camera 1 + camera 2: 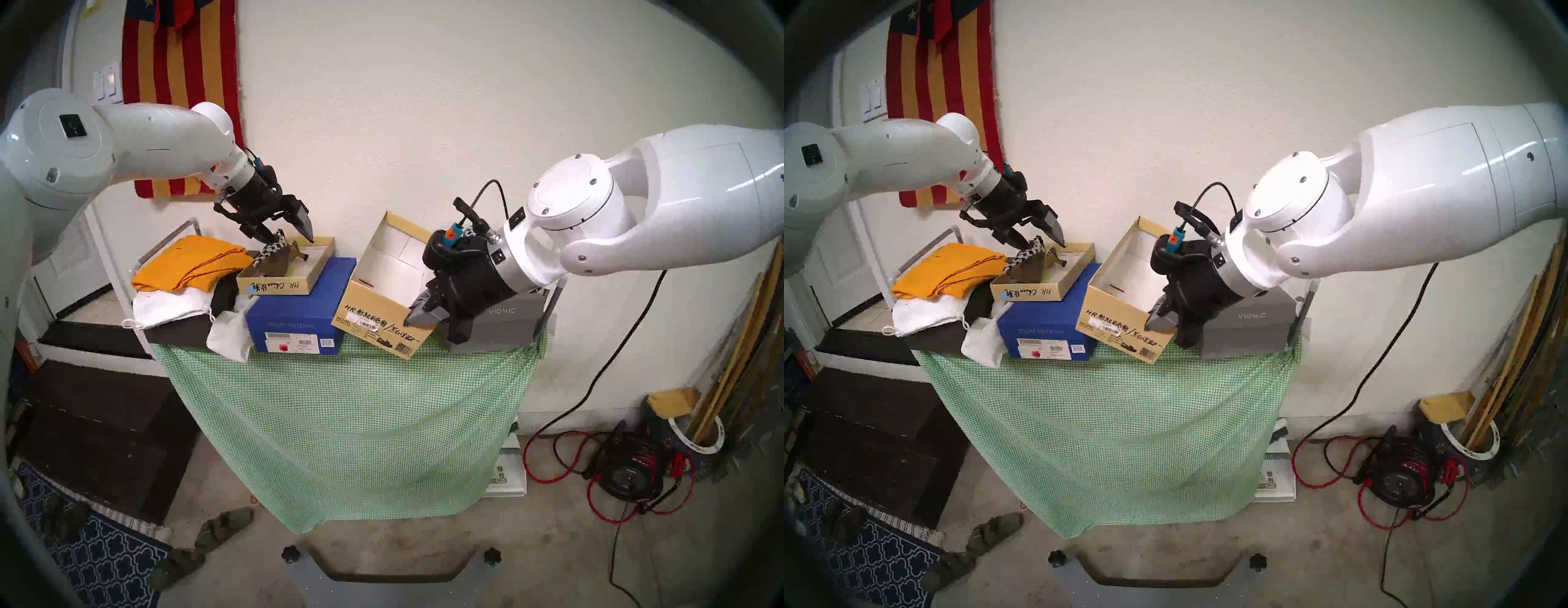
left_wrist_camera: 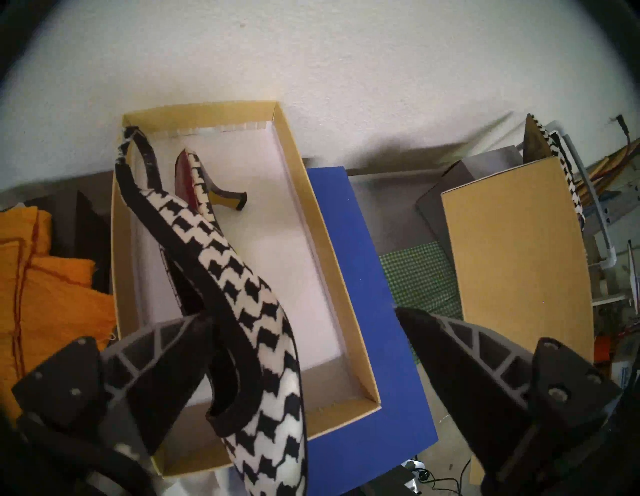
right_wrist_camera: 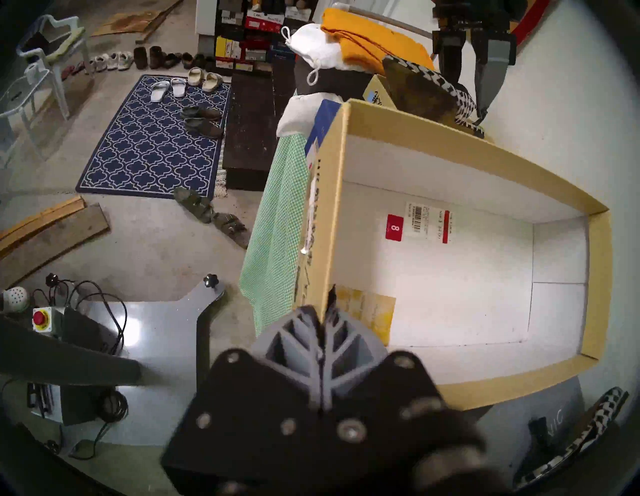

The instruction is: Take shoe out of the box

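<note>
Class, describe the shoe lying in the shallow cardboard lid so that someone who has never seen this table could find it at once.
Start at the table draped in green checked cloth and find the blue shoebox near its left end. On top sits a shallow tan lid with handwriting. The shoe lies in it: a black-and-white zigzag heel, the only patterned thing there.

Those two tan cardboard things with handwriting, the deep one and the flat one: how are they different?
The deep shoebox has tall walls; the shallow lid is a low tray. The shoebox is held above the green-checked cloth by the right gripper, tipped up at its far end; the lid lies on the blue box. The shoebox holds no shoe, only stickers and a paper slip; the lid holds a black-and-white slingback heel. Both are tan outside, white inside, marked "HR".
</note>
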Robot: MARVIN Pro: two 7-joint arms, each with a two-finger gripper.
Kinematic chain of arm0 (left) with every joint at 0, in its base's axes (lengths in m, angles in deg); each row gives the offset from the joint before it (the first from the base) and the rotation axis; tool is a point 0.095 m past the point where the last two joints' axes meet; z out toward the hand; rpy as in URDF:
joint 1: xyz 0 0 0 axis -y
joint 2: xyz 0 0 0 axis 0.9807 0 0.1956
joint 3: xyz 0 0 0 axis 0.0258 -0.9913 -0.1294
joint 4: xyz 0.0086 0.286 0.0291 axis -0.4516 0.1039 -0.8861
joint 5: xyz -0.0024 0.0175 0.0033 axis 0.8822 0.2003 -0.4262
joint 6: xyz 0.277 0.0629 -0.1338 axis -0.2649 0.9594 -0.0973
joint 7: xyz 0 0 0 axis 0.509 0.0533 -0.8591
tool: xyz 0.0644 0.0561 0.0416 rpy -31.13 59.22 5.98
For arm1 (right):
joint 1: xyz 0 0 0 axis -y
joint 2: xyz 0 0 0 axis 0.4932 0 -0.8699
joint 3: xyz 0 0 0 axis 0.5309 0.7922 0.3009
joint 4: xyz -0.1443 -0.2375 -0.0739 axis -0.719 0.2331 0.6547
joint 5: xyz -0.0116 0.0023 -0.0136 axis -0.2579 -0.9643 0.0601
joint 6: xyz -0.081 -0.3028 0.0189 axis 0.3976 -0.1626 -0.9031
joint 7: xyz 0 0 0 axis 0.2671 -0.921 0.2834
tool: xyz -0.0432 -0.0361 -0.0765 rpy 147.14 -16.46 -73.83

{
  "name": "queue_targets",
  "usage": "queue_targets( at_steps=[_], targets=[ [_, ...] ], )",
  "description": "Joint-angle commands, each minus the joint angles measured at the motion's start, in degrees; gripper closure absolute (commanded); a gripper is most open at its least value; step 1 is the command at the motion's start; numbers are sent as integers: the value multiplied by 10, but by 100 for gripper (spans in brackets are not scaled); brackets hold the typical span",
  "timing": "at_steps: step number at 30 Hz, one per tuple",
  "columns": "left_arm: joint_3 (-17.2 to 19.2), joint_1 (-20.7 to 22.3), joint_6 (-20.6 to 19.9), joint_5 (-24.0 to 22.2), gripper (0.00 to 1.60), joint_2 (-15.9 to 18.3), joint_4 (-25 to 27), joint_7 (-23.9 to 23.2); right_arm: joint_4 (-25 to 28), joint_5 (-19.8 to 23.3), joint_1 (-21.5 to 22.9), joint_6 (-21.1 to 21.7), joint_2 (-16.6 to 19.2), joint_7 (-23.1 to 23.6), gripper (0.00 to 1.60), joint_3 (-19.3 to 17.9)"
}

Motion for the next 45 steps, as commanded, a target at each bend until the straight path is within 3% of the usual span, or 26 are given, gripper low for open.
queue_targets(
  at_steps=[1,10,12,13,18,29,30,34,45],
  targets=[
    [-16,18,-2,11,0,6,-5,-41,-44,-17,-45,14,-63,7,160,-13],
    [-40,45,-2,38,0,22,4,-101,-140,-37,-80,40,-126,44,160,-16],
    [-41,50,-2,40,0,23,7,-102,-133,-39,-77,42,-123,34,160,-14],
    [-44,60,-2,45,0,25,16,-106,-160,-45,-88,45,-136,45,160,-14],
    [-48,78,-2,52,0,33,30,-106,-193,-49,-101,52,-152,59,160,-17],
    [-58,112,-2,68,0,57,54,-121,-289,-56,-151,70,-197,143,160,-15],
    [-54,117,-2,65,0,61,62,-106,-294,-57,-153,71,-200,150,160,-16],
    [-58,128,-2,70,0,69,71,-111,-316,-61,-163,74,-210,174,122,-18],
    [-62,144,-2,79,0,84,86,-115,-348,-66,-169,77,-217,213,86,-24]
  ],
)
